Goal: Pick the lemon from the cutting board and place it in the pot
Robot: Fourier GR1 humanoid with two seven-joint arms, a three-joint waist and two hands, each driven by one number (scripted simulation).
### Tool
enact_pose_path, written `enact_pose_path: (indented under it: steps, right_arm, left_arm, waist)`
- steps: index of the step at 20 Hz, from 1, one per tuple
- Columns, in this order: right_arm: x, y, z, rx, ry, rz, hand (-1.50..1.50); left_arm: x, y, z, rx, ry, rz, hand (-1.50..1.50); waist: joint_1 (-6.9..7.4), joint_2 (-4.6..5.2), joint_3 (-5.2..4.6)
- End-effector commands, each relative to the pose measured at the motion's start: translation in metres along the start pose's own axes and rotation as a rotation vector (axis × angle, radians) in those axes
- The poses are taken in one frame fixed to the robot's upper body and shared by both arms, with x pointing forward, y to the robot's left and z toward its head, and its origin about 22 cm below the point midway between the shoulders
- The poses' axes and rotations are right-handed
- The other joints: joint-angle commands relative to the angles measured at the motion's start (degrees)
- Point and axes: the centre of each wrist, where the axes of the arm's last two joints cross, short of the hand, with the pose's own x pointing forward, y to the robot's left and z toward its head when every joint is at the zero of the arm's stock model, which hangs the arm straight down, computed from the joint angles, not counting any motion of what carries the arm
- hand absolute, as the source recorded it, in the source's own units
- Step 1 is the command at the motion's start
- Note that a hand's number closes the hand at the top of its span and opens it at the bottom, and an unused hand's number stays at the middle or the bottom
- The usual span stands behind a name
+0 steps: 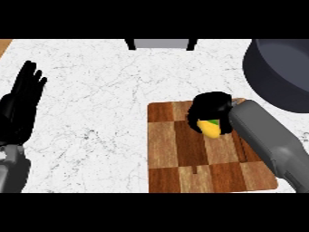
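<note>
The white marbled stone counter point(103, 90) fills most of the head view, with a strip of light wood showing at its upper left corner. A large, dark grey round metal pot point(290, 72) sits at the upper right, partly cut off by the view's edge. Below and to its left lies the rectangular checkered wooden cutting board point(183, 158), made of alternating light and dark brown blocks. The grey right forearm crosses the board's right side from the lower right, and the black right hand point(214, 111) is curled round the small yellow lemon point(211, 129) over the board's upper part; only the lemon's lower portion shows beneath the fingers. The lemon is well apart from the pot. The black left hand point(19, 108) rests at the view's left edge, fingers straight and pointing up, holding nothing.
</note>
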Motion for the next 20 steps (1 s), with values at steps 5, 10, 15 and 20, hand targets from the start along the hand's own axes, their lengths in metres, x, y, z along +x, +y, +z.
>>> enact_pose_path:
  steps: [5,10,15,20]
  right_arm:
    - [0.028,0.107,0.105,-0.011,0.046,-0.167,1.5]
    - [0.061,0.127,0.2,-0.095,0.1,-0.163,1.5]
    - [0.085,0.121,0.238,-0.411,0.136,-0.271,1.5]
    - [0.095,0.1,0.284,-0.763,0.207,-0.313,1.5]
  left_arm:
    - [-0.008,0.025,0.012,0.085,0.04,-0.026,0.0]
    - [-0.016,0.017,0.015,0.102,0.027,-0.022,0.0]
    - [-0.003,0.027,0.014,0.1,0.025,-0.023,0.0]
    - [0.0,0.031,0.017,0.096,0.015,-0.035,0.0]
  waist:
    - [-6.05,-1.68,-0.01]
    - [-6.83,-1.28,-0.06]
    - [-6.77,-1.24,-0.04]
    - [-5.49,-0.9,0.04]
